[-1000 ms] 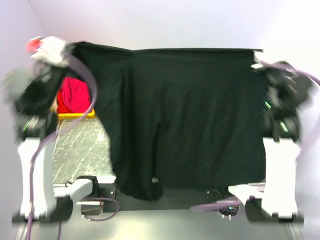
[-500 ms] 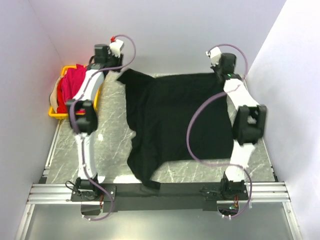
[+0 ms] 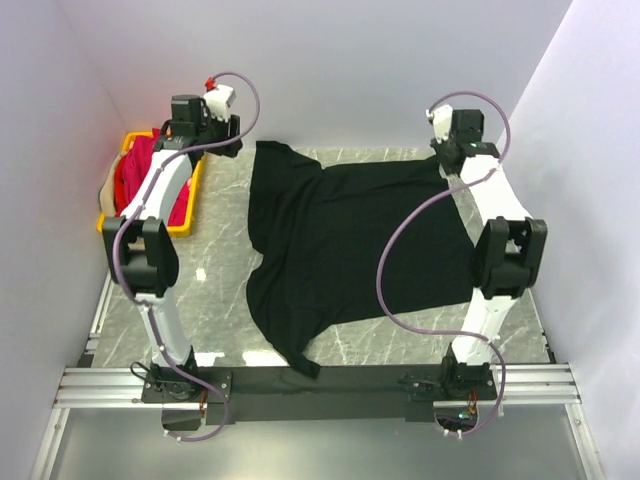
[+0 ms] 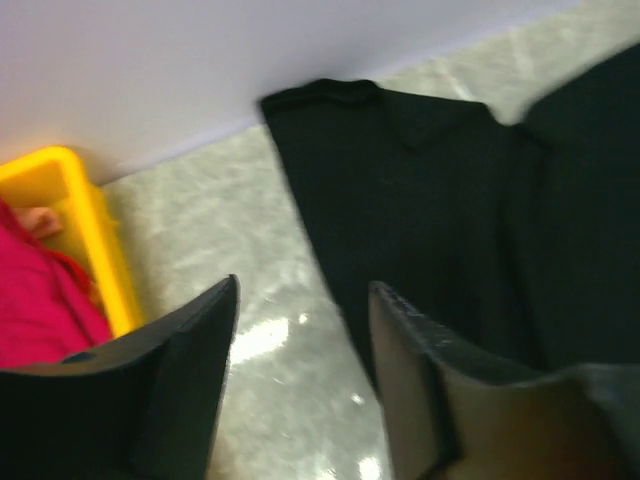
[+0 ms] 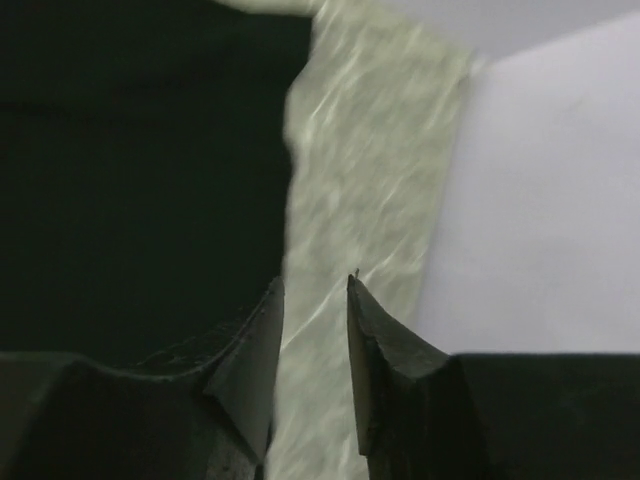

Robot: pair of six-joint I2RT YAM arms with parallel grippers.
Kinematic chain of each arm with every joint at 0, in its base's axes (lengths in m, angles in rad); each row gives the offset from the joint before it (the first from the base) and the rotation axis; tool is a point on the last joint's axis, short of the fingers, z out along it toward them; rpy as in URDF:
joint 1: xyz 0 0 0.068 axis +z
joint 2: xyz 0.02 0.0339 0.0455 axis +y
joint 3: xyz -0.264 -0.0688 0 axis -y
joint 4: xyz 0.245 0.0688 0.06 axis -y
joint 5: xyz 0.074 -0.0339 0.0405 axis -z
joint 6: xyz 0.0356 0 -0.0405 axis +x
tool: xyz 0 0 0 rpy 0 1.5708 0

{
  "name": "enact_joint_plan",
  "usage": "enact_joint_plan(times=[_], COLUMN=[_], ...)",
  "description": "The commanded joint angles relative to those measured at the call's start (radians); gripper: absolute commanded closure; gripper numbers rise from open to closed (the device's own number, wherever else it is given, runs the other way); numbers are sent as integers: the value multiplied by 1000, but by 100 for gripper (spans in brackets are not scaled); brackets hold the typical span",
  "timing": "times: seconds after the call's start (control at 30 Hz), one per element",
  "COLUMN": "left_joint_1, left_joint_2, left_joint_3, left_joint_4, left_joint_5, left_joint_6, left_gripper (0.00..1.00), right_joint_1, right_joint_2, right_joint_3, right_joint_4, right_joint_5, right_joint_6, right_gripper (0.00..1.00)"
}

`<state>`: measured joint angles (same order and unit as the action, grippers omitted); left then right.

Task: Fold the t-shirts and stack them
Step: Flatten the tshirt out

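Observation:
A large black t-shirt (image 3: pixel 350 240) lies spread on the marble table, with one sleeve trailing toward the near edge. My left gripper (image 3: pixel 222 140) hovers open just left of the shirt's far left corner. The left wrist view shows that gripper (image 4: pixel 300 290) with bare marble between its fingers and the black t-shirt (image 4: pixel 450 200) to the right. My right gripper (image 3: pixel 447 158) is at the shirt's far right corner. The right wrist view shows it (image 5: pixel 313 285) open over marble beside the edge of the black t-shirt (image 5: pixel 140 160). Magenta t-shirts (image 3: pixel 140 180) sit bunched in a crate.
The yellow crate (image 3: pixel 188 205) stands at the far left against the side wall, seen close in the left wrist view as a yellow rim (image 4: pixel 90 230) around magenta cloth (image 4: pixel 40 310). White walls enclose the back and both sides. Bare marble (image 3: pixel 200 290) lies left of the shirt.
One second ago both grippers held the black shirt up by its far corners. It has since come down flat on the table, both grippers have opened and let go, and both have moved lower.

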<state>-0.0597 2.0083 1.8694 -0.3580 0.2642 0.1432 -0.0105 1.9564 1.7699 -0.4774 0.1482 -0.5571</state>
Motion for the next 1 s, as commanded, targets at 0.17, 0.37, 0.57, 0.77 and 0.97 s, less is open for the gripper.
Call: enact_joint_plan(times=[0.17,0.37,0.57,0.77,0.97], left_joint_1=[-58,-101,-109,-36,27], left_joint_2=[38,116,196,296,457], left_joint_3=[-142,-159,-150,-41,291], left_joint_4=[-85,-104,-162,-265,-341], left_joint_5=[124,98,14,-126,-224], left_joint_6=[-125,-171,-174,-108,-42], left_gripper=[53,56,60,65,67], right_joint_1=[-32,-36,-40,-37,-16], right_joint_2=[-34,19,82,85,62], right_joint_3=[-154,-251,-303,-351,-363], right_joint_4=[-294,-294,-319,-388,-452], right_joint_5=[-213,-207,-174,-191,-294], right_joint_6=[74,62,56,42,36], right_gripper=[87,90,90,90,87])
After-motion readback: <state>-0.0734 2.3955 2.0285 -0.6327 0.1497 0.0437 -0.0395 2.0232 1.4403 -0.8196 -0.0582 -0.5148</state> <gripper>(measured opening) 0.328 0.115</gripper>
